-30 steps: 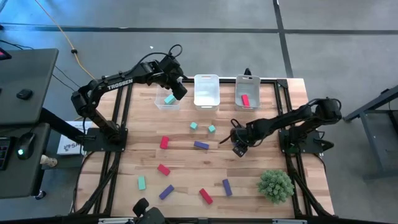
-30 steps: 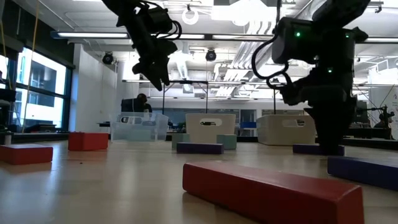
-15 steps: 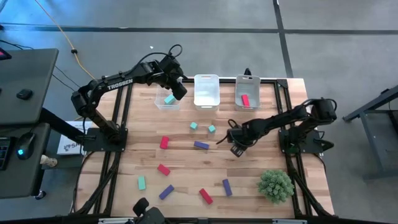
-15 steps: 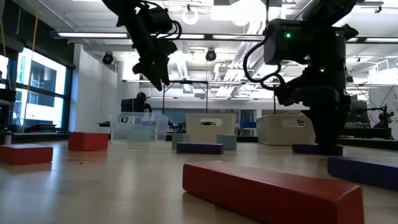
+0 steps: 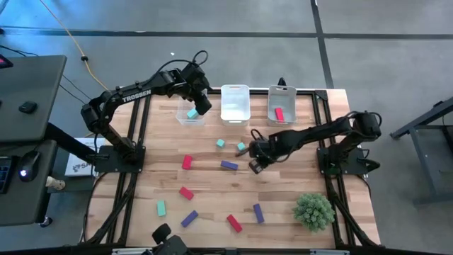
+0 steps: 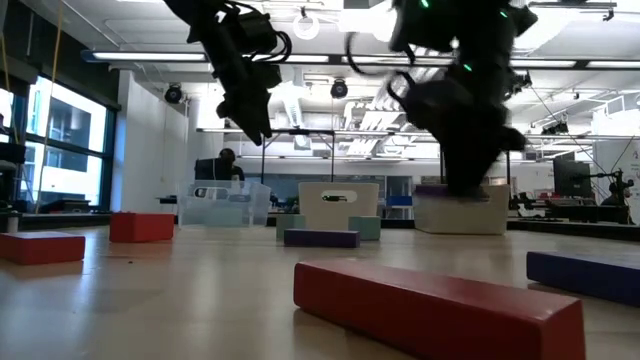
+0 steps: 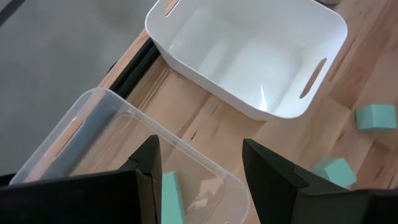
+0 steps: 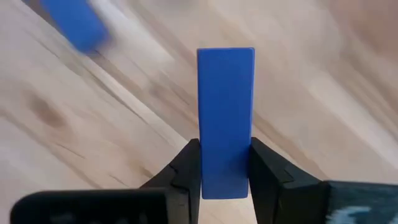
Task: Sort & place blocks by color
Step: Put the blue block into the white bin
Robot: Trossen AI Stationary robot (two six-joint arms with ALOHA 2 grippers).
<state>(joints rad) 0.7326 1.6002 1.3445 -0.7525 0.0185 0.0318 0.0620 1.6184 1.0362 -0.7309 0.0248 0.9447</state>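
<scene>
My right gripper (image 5: 253,160) hangs over the table's middle, shut on a purple bar (image 8: 225,112) that shows below it in the low view (image 6: 463,189). Right beside it lie two teal blocks (image 5: 241,146) (image 5: 221,142) and another purple bar (image 5: 228,165). Red, teal and purple blocks lie flat on the near half of the table. My left gripper (image 7: 199,163) is open with nothing between its fingers and hovers over the clear bin (image 5: 190,115), which holds a teal block (image 7: 171,193). The right bin (image 5: 282,105) holds a red block (image 5: 279,114). My right gripper pinches the purple bar's two long sides (image 8: 225,163) between its two fingers, near one end. The fingers (image 8: 188,163) come from above and lie across the bar. The rest of the bar sticks out past them. In the low view the bar hangs clear of the table.
A white bin (image 5: 235,104) stands between the clear bin and the right bin along the far edge. A spiky green plant ball (image 5: 313,210) sits at the near right. Bare wood lies between the bins and the scattered blocks.
My right gripper has shut on the purple bar that lay under it and lifted it off the table. It has then carried the bar toward the table's left and a little toward the far edge.
</scene>
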